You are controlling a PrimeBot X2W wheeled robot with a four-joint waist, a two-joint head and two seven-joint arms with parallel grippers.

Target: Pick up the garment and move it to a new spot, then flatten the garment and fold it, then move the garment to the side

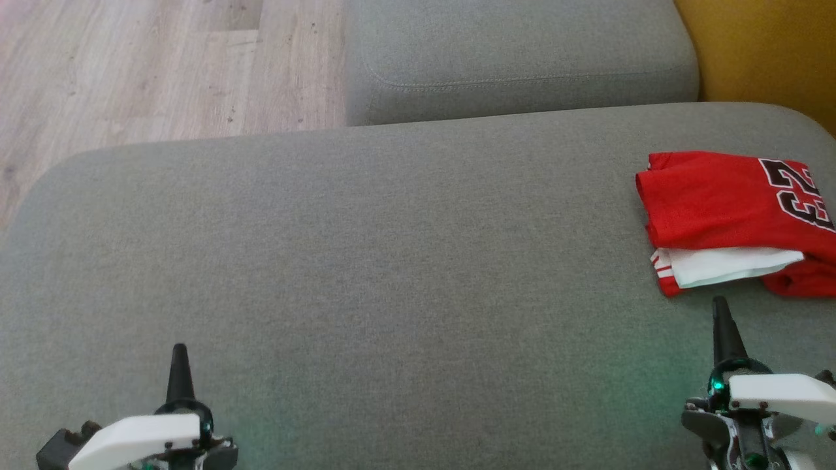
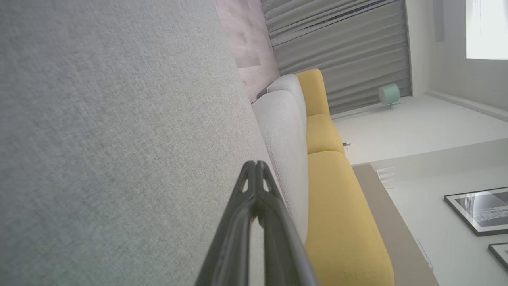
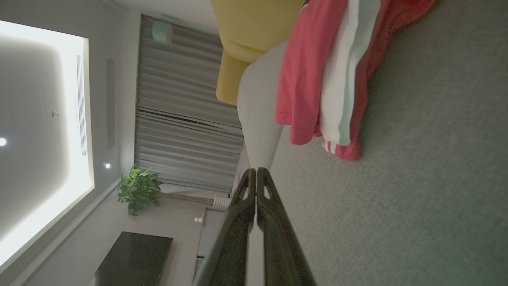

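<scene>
Low at the near edge, the left gripper (image 1: 178, 356) and right gripper (image 1: 720, 310) hover over the grey cushion (image 1: 392, 261), each with its fingers pressed together and holding nothing. The folded red jersey (image 1: 712, 202), with a white layer showing along its near edge, lies at the cushion's right end, just beyond the right gripper and not touching it.

Folded red garment (image 1: 718, 202), black-and-white number on top, white layer at its near edge, lying on grey cushion at far right
</scene>
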